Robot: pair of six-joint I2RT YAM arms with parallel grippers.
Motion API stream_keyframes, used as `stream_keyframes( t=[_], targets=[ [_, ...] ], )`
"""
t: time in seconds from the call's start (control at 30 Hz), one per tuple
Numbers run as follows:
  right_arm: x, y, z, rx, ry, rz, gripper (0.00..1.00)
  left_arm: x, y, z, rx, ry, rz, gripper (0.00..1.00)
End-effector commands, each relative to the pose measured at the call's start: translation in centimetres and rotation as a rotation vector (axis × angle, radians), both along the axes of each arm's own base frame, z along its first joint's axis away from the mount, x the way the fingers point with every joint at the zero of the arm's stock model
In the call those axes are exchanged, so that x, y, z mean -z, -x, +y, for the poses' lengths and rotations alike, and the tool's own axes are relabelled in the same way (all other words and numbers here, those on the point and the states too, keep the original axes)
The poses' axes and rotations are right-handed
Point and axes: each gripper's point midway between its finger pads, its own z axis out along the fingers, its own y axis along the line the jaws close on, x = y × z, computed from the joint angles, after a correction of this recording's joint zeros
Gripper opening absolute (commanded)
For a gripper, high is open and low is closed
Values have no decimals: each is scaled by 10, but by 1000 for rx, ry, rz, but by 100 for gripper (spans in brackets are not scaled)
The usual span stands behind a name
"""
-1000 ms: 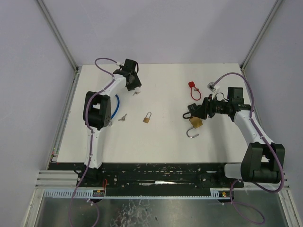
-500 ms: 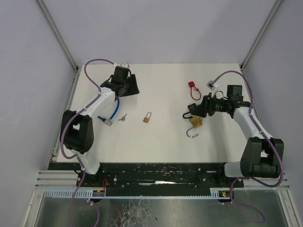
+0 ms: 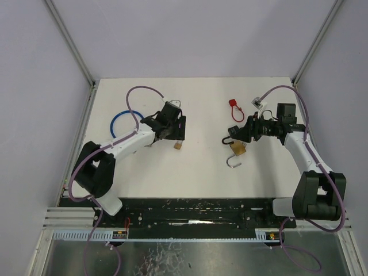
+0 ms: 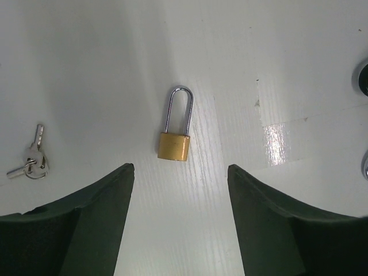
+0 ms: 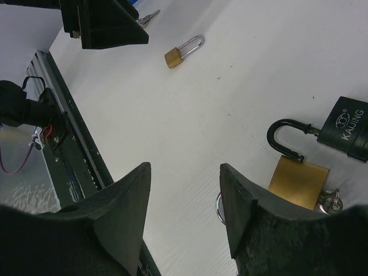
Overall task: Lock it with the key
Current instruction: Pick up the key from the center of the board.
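White surface, pale walls all round, and the one thing that has changed in the last second is your left arm. It has swung in from the far left rear corner, and the left hand [image 3: 175, 133] now hangs directly over the small brass padlock [image 4: 175, 146]. The fingers have spread as it travelled. In the left wrist view they stand apart with nothing between them, and the padlock lies flat on the surface just ahead of the gap. Its long shackle points away from the hand, though you cannot tell from here whether that shackle is seated.

The keys [image 4: 31, 164] lie to the left of that padlock, near it but not touching. A blue cable loop [image 3: 123, 118] sits farther left and behind.

Well to the right of the small padlock, your right hand [image 3: 238, 133] has not moved. Its fingers are also apart and empty, and it hovers over a black padlock [image 5: 348, 135] and a larger brass padlock [image 5: 299, 181].

This looks like the approach to a pick, with nothing gripped yet. Decide now whether the left hand should take the padlock or the keys, because it is lined up on the padlock.
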Motion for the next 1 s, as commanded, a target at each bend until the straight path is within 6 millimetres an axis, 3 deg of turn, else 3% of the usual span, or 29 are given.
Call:
stream_keyframes(
  t=[0.0,0.17,0.33,0.43,0.53,0.67,0.83,0.97],
  targets=[
    [-19,4,5,-22,-20,-82,57,20,10,0,-6,-87,34,65],
    [-20,10,5,-21,-21,-94,58,49,8,2,39,-177,86,66],
    [-21,14,5,-20,-20,-103,58,41,-17,1,52,-219,49,66],
    [-22,15,5,-19,-21,-105,58,24,-49,6,9,-172,-11,66],
    [-22,14,5,-19,-21,-104,58,1,-96,20,-115,-63,-58,54],
    [-21,14,4,-15,-13,-105,58,-17,-144,36,-289,112,-64,48],
    [-19,13,3,-15,1,-108,58,-14,-179,53,-444,129,-71,46],
    [-16,11,3,-17,3,-97,58,9,-194,62,-530,72,-32,44]
  ],
)
